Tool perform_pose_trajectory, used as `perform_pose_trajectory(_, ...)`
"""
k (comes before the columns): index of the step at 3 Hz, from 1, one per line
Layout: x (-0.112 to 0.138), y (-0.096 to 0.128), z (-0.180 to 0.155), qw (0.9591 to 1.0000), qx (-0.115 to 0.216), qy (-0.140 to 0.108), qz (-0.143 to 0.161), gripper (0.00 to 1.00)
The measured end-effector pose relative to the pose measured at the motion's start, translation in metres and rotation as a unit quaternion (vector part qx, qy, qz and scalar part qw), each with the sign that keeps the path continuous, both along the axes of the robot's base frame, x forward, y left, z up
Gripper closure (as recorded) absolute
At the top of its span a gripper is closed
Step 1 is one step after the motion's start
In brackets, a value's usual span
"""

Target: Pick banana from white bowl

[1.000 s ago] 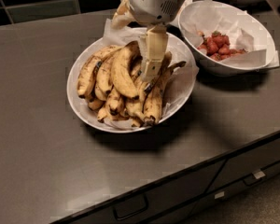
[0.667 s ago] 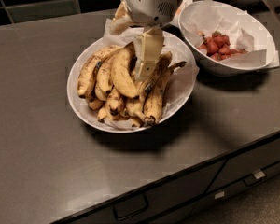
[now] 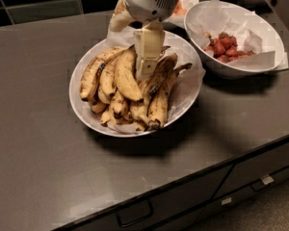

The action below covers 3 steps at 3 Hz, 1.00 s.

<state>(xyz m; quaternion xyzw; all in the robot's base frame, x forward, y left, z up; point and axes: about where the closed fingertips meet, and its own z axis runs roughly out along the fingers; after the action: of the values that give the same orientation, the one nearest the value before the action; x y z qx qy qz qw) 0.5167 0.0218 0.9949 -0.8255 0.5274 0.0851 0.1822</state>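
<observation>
The white bowl sits at the middle of the dark counter, lined with crinkled paper and heaped with several bananas. The banana is the fat, strongly curved one on top of the heap, speckled brown. My gripper hangs down from the white wrist housing and hovers above the heap just right of that banana, not touching it. Slimmer, browner bananas lie to the gripper's right and below it.
A smaller white bowl with red fruit stands at the right. Another paper-lined bowl is behind the gripper, and a further one shows at the top right edge. The counter's front edge runs diagonally above the drawers.
The gripper has shifted a little to the left over the bowl, closer to the fat curved banana. The bananas and bowls have not moved.
</observation>
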Motion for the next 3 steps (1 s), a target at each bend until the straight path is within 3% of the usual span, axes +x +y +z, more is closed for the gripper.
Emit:
perform_pose_trajectory(2,0.011,-0.02,0.004,0.9996,-0.014,-0.016,-0.02,0.17)
perform_pose_trajectory(3,0.016,-0.022,-0.002,0.9995,-0.02,-0.012,-0.02,0.18)
